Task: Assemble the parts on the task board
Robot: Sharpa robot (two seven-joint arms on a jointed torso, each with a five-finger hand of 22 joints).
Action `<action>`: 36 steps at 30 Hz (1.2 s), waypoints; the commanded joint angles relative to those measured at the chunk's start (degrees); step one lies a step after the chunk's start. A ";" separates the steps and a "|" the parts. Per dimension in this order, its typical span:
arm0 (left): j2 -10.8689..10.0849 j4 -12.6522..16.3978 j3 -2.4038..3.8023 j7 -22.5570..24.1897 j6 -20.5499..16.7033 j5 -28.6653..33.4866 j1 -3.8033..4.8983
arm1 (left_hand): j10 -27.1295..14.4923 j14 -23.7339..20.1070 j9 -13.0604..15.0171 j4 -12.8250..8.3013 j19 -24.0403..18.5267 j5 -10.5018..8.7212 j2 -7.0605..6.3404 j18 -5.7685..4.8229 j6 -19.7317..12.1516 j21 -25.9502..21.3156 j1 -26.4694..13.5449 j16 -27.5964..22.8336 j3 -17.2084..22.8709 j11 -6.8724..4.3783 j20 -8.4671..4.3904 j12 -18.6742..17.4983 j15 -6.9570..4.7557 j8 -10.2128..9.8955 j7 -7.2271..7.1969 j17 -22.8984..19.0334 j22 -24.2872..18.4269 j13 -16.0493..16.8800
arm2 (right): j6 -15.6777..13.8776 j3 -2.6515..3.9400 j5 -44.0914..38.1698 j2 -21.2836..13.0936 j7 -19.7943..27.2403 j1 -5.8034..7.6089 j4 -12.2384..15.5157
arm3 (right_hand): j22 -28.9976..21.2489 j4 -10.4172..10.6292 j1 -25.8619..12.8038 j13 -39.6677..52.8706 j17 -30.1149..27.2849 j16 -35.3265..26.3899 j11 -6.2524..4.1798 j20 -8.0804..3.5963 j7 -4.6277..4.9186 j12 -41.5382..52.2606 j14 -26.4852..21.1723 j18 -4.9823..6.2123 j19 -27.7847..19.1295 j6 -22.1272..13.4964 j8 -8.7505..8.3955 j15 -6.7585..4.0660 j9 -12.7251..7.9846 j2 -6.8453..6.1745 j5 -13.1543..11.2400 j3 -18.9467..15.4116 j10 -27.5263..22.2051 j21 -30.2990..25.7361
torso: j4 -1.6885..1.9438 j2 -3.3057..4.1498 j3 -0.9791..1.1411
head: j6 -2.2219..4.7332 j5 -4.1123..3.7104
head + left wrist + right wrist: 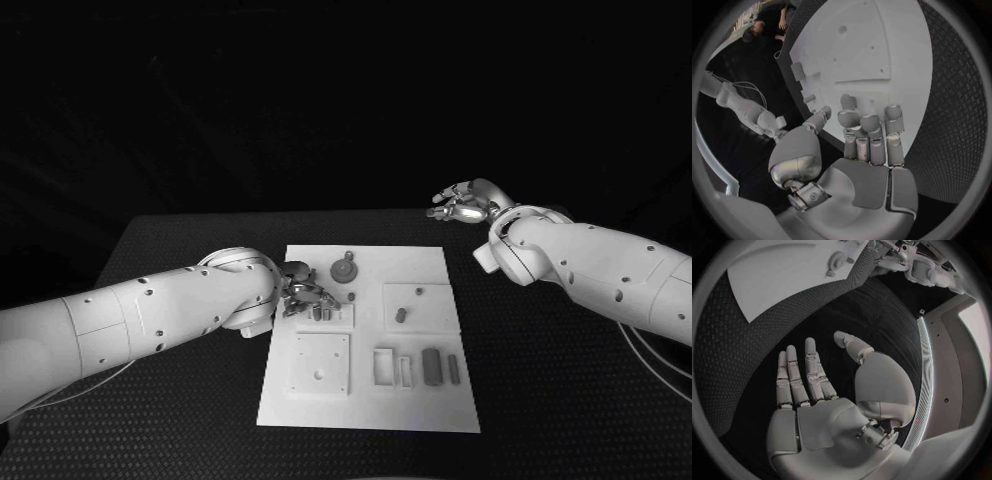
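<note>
Board [369, 400] near edge sits closest, flat on the black table [173, 400], grey parts [433, 364] lying beside its front recesses and a round part [343, 269] toward the back. Left hand [306, 297] is over the board's left edge, fingers curled together above a small part; can't tell if it grips it. Right hand [464, 204] is off the board past its far right corner, fingers apart, holding nothing.

1 task board [433, 400], 2 robot hands, roughly 6 small parts.

left hand [306, 294] hiding part of task board [433, 262], small parts [433, 362] indistinct
</note>
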 commanded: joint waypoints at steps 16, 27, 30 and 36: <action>-3.03 3.87 1.25 2.74 -3.40 4.84 2.41 | -8.86 -8.77 -3.96 -3.16 -8.35 0.08 -0.21 -1.31 -18.57 -8.41 8.25 -11.78 -0.96 6.89 -2.54 -15.31 5.87 -9.82 7.22 -5.45 -1.96 -7.65 | 0.39 0.01 -0.11 -0.26 0.35 -0.04 -0.15 | 0.11 -0.11 -0.79 -0.06 -0.10 0.14 5.65 0.03 1.75 0.34 -0.45 -0.96 -0.31 0.79 0.27 0.11 -0.13 -0.04 0.04 -0.37 -9.40 -0.26 | -0.05 0.04 0.00 | 0.27 -0.14; -4.19 6.33 0.82 1.88 -4.48 -2.01 2.30 | -9.15 -9.74 -4.75 3.64 -9.83 0.05 -2.54 -1.06 -20.06 -11.87 5.85 -16.48 -0.66 8.03 -0.18 -21.90 8.23 -10.34 8.35 -6.77 -3.15 -10.63 | 0.35 0.01 -0.10 -0.43 0.34 -0.04 -0.04 | 0.12 -0.09 -0.80 -0.06 -0.11 0.16 5.66 0.03 1.75 0.34 -0.47 -0.96 -0.33 0.77 0.27 0.12 -0.15 -0.05 0.05 -0.38 -9.41 -0.25 | 0.04 0.02 -0.01 | 0.35 -0.31; -4.18 6.21 0.38 1.41 -3.78 -2.04 2.26 | -8.32 -9.19 -4.36 5.21 -9.46 0.08 -2.24 -0.82 -18.47 -11.81 5.87 -16.24 -0.28 7.42 -0.27 -21.96 8.02 -9.28 7.72 -6.40 -2.90 -10.50 | 0.35 0.01 -0.10 -0.43 0.34 -0.04 -0.03 | 0.13 -0.09 -0.80 -0.06 -0.12 0.17 5.67 0.02 1.75 0.34 -0.48 -0.96 -0.33 0.77 0.27 0.12 -0.15 -0.05 0.05 -0.38 -9.41 -0.25 | 0.05 0.02 -0.02 | 0.30 -0.27; -3.51 5.58 -0.24 1.08 -1.96 -1.99 2.05 | -6.79 -8.11 -3.00 5.30 -8.63 1.34 0.78 -0.70 -14.32 -11.48 7.01 -15.41 -1.65 6.00 -0.75 -21.69 7.30 -6.65 6.21 -5.32 -2.06 -9.75 | 0.38 0.01 -0.10 -0.30 0.34 -0.04 -0.05 | 0.13 -0.09 -0.79 -0.05 -0.12 0.18 5.67 0.02 1.75 0.35 -0.49 -0.96 -0.34 0.77 0.28 0.13 -0.16 -0.05 0.07 -0.37 -9.41 -0.24 | -0.07 0.07 -0.02 | 0.29 -0.12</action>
